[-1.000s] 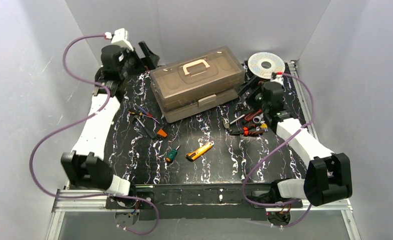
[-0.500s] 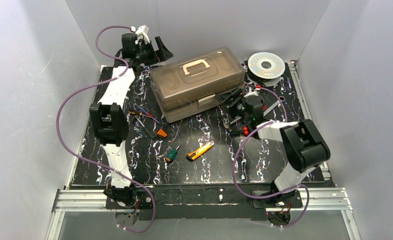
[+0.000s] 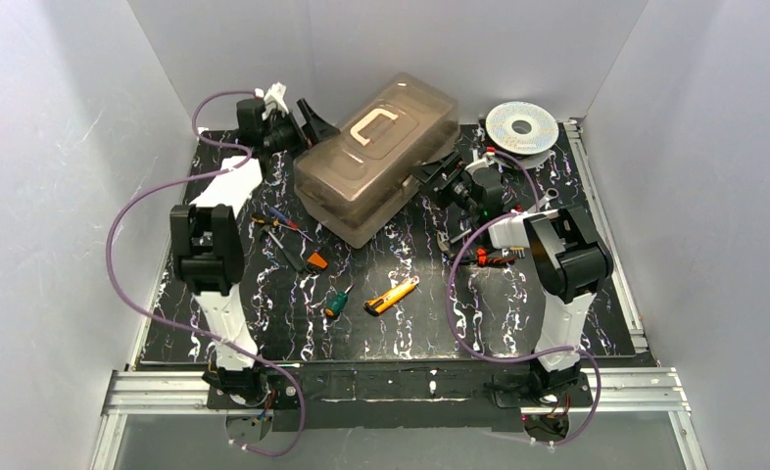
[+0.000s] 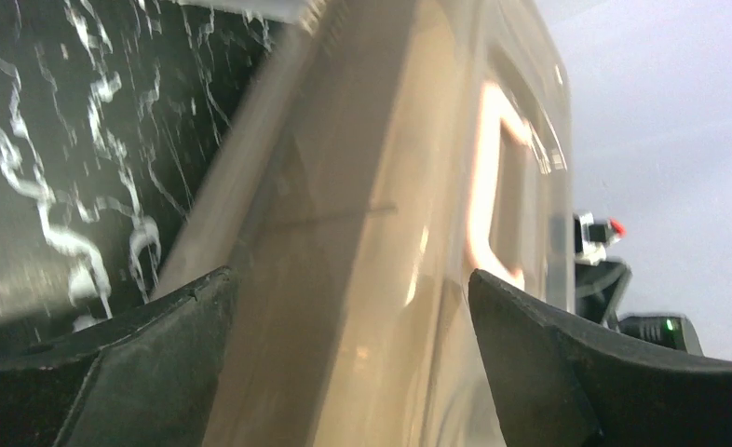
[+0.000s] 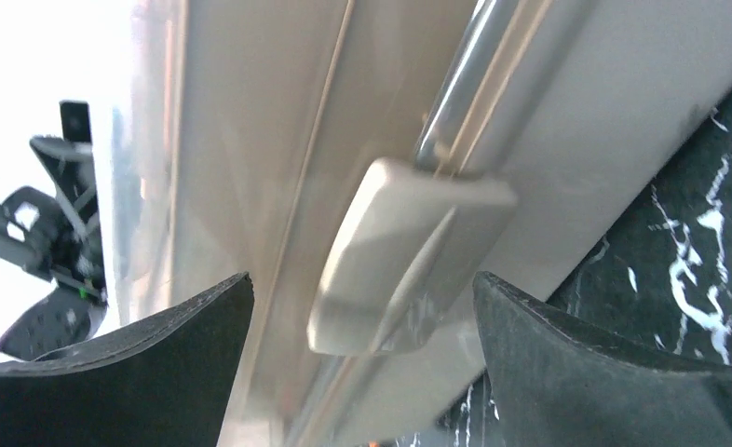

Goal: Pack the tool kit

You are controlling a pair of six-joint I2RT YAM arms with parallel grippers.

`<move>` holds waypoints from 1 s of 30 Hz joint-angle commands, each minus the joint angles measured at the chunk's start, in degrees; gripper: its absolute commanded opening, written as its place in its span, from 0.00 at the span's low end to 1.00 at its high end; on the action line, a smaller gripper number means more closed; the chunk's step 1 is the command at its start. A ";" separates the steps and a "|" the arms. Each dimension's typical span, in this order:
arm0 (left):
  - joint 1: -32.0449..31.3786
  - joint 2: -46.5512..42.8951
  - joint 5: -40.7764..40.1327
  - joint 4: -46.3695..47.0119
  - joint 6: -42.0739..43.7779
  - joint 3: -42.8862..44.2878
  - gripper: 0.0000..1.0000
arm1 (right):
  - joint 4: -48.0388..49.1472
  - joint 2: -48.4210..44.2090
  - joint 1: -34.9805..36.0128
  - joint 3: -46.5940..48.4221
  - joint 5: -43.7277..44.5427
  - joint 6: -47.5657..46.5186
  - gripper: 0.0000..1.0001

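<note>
Two arms reach in to the toolbox (image 3: pixel 376 162), one on each side of it. Toolbox is on the far middle of the black marbled table (image 3: pixel 410 328), turned diagonal, one end toward far right and the other toward near left. Top view does not settle whether it rests flat or is tipped. Translucent brown lid (image 3: pixel 406 103) is down, with the cream handle (image 3: pixel 373 127) on top.

Left gripper (image 3: pixel 312 119) is at the box's far-left side, jaws spread wide. Left wrist view shows the box wall and lid filling the gap between the two fingers (image 4: pixel 139 354). That view is blurred, so I cannot tell if the pads press on the box or only straddle it.

Right gripper (image 3: pixel 438 176) is at the box's right-hand long side, jaws released and wide. Right wrist view shows the cream latch (image 5: pixel 409 251) in line between the tips, and nothing is clamped.

Loose tools lie on the table outside the box:
- Small screwdrivers (image 3: pixel 281 227) are just near-left of the box, with an orange-handled tool (image 3: pixel 315 261) beside them.
- Green-handled screwdriver (image 3: pixel 337 303) and yellow knife (image 3: pixel 392 296) are near the table's middle, close but apart.
- Pliers (image 3: pixel 489 257) and other red-black tools are by the right arm, partly hidden by it.

Round silver spool (image 3: pixel 521 127) sits at the far right corner, apart from the box.
</note>
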 commanded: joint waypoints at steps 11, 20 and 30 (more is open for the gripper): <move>-2.62 -22.35 -7.54 -2.33 1.88 -22.64 0.95 | -5.10 1.90 -0.81 8.30 -7.67 1.63 0.94; -2.58 -21.37 -8.68 -10.82 6.90 -12.11 0.98 | -4.03 7.14 -5.17 12.32 -17.68 5.25 0.91; -2.58 -10.29 -6.30 -13.84 4.50 1.19 0.98 | 7.53 19.04 -5.66 23.54 -25.80 14.14 0.85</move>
